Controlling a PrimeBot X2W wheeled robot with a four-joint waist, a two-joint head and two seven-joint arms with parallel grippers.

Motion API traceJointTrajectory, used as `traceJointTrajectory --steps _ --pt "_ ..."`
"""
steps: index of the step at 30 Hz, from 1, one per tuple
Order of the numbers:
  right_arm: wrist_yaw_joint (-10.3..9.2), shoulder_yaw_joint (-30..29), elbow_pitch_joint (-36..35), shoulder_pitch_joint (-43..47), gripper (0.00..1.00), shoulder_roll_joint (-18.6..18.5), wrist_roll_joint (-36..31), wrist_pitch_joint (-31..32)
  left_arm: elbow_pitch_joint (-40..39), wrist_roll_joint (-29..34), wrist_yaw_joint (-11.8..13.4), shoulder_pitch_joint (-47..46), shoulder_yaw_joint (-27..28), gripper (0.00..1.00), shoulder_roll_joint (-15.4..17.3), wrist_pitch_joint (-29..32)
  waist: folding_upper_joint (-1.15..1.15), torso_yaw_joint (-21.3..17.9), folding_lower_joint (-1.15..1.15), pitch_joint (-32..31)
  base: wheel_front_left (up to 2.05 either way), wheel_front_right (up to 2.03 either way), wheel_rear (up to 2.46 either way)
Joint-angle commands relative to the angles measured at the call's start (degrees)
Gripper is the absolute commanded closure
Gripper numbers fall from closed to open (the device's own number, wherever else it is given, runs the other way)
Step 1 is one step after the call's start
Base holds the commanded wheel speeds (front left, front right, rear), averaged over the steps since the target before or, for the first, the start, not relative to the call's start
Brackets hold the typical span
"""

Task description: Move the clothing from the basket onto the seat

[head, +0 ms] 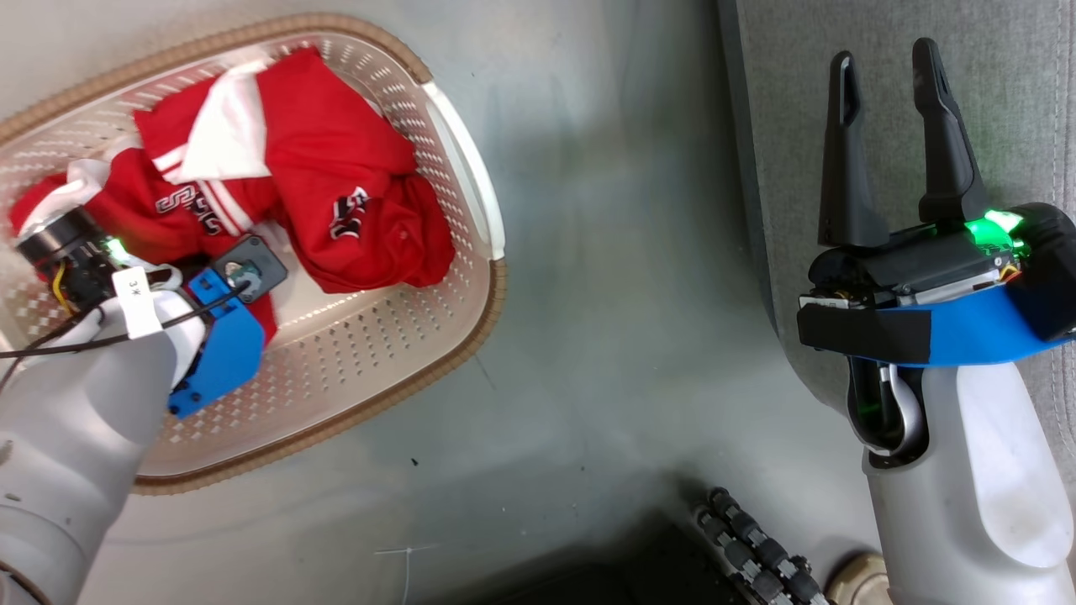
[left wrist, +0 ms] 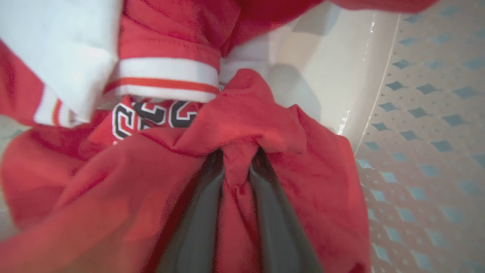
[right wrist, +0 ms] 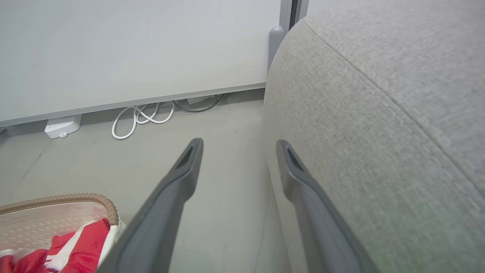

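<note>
Our left gripper [left wrist: 237, 161] pinches a fold of the bright red, white-striped sports shirts [head: 336, 185] in the cream-white perforated plastic basket [head: 469, 160]; our right gripper [head: 884, 55] hangs spread wide beside the grey fabric seat [head: 790, 92].

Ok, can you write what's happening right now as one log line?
step: grasp | left pincer: pinching red shirt fold in laundry basket | right pincer: open, empty, by sofa seat edge

A white cable [right wrist: 141, 116] is lying looped on the grey floor [right wrist: 227, 189] against the pale wall [right wrist: 132, 45], and a small white box [right wrist: 62, 127] is sitting just beside it.
</note>
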Motion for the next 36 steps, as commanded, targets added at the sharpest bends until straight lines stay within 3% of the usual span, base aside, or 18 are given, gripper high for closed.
traceJointTrajectory --steps 1,12,27,36 --pt "-0.02 -0.15 0.41 -0.99 0.00 -0.16 -0.49 -0.30 -0.39 -0.50 0.03 1.04 -0.24 1.00 -0.28 -0.76 0.00 0.66 0.00 -0.92 0.00 0.00 0.00" --pt "-0.02 -0.72 2.84 -0.54 0.00 -0.16 -3.02 -0.30 -2.34 -3.49 0.03 3.33 -0.58 1.00 -5.10 -7.14 0.00 5.29 0.00 -7.24 0.00 0.00 0.00" --pt "-0.02 -1.33 5.90 2.94 0.00 -0.16 -7.09 -0.30 -5.80 -8.46 0.04 6.89 1.03 1.00 -9.28 -13.13 0.00 11.58 0.00 -18.04 0.00 0.00 0.00" --pt "-0.02 -1.51 7.81 5.70 0.00 -0.16 -8.70 -0.30 -13.50 -10.01 1.36 10.53 4.67 1.00 -9.25 -13.33 0.00 14.63 0.00 -25.48 0.00 0.00 0.00"
